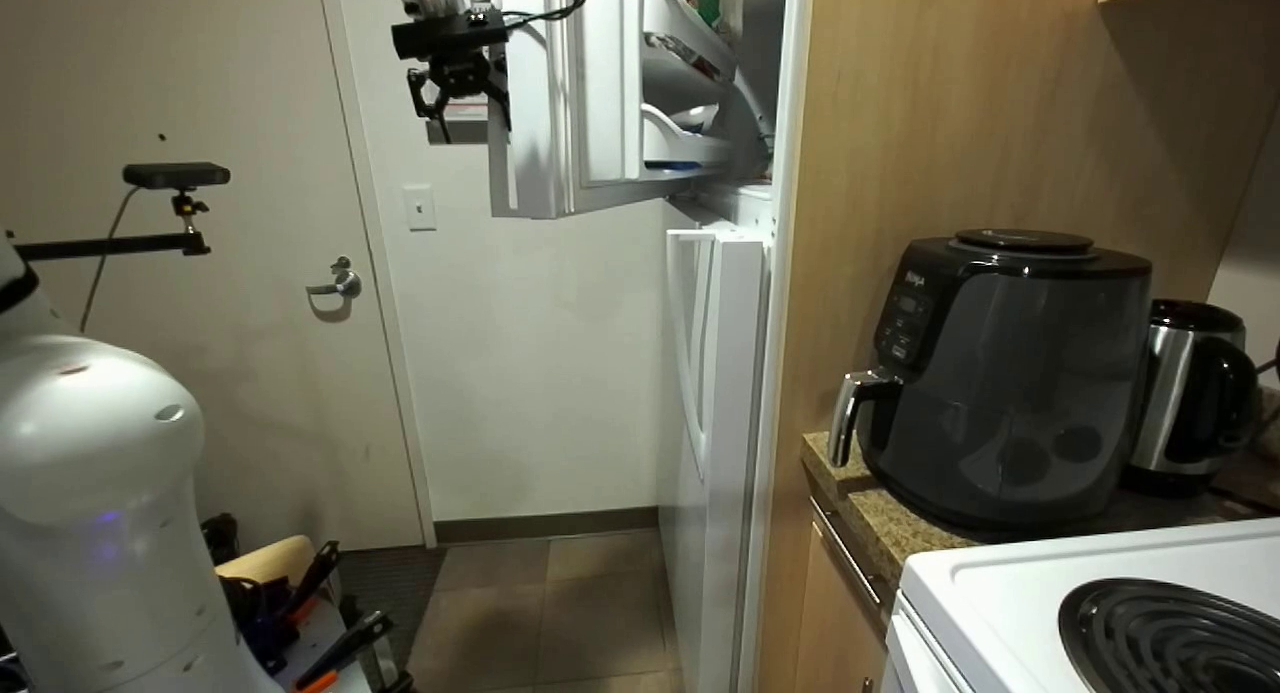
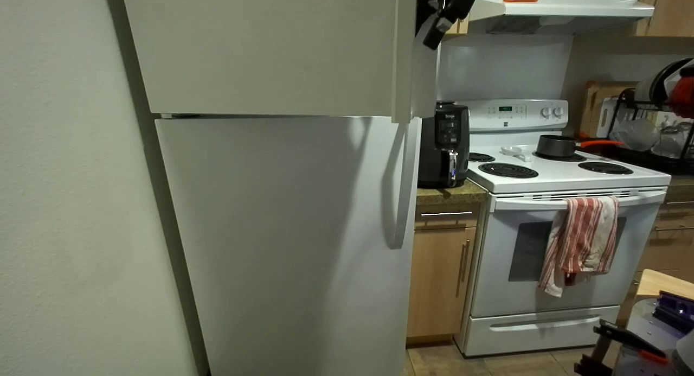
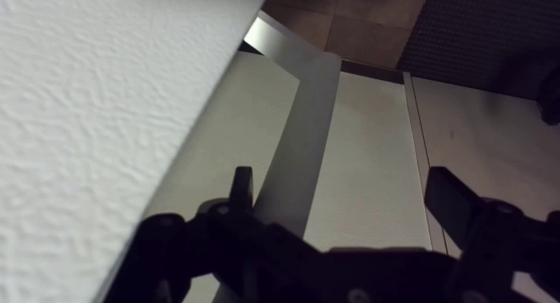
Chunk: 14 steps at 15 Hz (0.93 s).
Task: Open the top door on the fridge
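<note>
The fridge's white top door [image 1: 606, 93] stands part open in an exterior view, its inner shelf racks and some contents showing. Its plain outer face [image 2: 271, 50] shows in an exterior view. The lower door [image 2: 271, 246] is shut. My gripper [image 1: 476, 123] points down at the door's free edge; part of it [image 2: 434, 26] also shows beyond that edge. In the wrist view my gripper [image 3: 339, 180] is open. The pale door handle [image 3: 302, 132] runs between the fingers, nearer the left one, with no clear grip. The textured door surface [image 3: 87, 119] fills the left side.
A wooden panel [image 1: 900, 93] borders the fridge. A black air fryer [image 1: 1010, 393] and a kettle [image 1: 1180, 393] stand on the counter beside a white stove [image 2: 569, 172]. A black camera [image 1: 175, 176] on a bar, a room door [image 1: 230, 393] and a wall [image 1: 540, 373] are near.
</note>
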Each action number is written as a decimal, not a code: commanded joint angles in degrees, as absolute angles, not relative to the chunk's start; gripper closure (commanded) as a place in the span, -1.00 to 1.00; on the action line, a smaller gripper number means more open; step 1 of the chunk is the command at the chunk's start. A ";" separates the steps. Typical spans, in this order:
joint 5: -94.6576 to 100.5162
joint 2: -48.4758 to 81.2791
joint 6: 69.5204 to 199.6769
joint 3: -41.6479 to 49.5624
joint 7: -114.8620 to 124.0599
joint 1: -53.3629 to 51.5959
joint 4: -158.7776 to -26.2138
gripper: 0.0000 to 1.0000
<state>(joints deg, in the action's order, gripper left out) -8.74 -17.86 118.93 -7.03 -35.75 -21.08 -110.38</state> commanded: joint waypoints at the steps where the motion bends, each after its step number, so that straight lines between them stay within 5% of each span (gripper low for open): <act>1: -10.89 -19.42 121.02 -7.37 -37.39 -20.50 -112.57 -1.00; 14: -10.19 -19.95 120.78 -13.37 -35.93 -23.62 -112.55 -1.00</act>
